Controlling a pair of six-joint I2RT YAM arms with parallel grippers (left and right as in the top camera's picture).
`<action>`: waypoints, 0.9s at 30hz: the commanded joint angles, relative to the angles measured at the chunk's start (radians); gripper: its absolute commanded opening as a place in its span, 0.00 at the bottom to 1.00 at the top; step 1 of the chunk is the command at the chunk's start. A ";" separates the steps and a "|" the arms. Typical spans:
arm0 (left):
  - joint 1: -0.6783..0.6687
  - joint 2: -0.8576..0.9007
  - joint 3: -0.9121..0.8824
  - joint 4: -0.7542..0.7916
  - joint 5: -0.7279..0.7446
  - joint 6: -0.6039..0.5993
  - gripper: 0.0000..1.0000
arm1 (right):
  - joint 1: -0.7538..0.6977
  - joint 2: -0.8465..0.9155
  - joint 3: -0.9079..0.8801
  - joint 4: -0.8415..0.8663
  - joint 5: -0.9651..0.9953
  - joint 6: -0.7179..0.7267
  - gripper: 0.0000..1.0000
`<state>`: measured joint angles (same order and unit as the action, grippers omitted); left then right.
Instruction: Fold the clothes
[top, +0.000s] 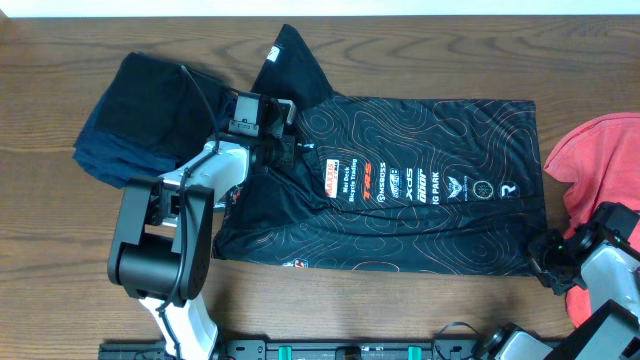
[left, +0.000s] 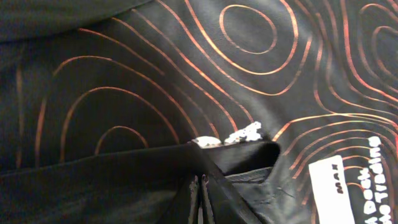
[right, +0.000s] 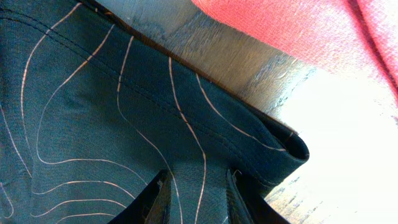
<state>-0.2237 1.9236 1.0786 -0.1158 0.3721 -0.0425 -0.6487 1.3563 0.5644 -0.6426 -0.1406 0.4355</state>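
Observation:
The black jersey (top: 420, 230) with thin orange contour lines and white logos lies spread across the middle of the table. My left gripper (top: 283, 150) sits on its left part near the collar. In the left wrist view the gripper (left: 199, 196) has its fingers pressed together, pinching a raised ridge of the jersey (left: 155, 93). My right gripper (top: 545, 262) is at the jersey's near right corner. In the right wrist view the gripper (right: 199, 193) rests on the hemmed jersey (right: 93, 112) cloth with its fingers parted. The coral-red T-shirt (top: 600, 165) lies crumpled at the right edge.
A pile of dark blue cloth (top: 145, 110) lies at the back left, just behind my left arm. Bare wooden table (top: 60, 250) shows at the left and along the front. The red T-shirt (right: 298, 25) lies close past the jersey's hem, with a strip of table (right: 249, 68) between.

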 joint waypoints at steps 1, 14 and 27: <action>0.003 -0.077 0.020 0.002 0.051 -0.024 0.06 | 0.014 -0.010 -0.006 0.000 0.010 -0.014 0.27; -0.002 -0.091 0.019 -0.009 0.035 -0.023 0.49 | 0.014 -0.010 -0.006 0.005 0.010 -0.014 0.29; -0.002 0.036 0.019 0.024 0.028 -0.023 0.41 | 0.014 -0.010 -0.006 0.000 0.010 -0.014 0.29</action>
<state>-0.2245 1.9438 1.0904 -0.0925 0.4084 -0.0719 -0.6487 1.3563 0.5640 -0.6418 -0.1402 0.4351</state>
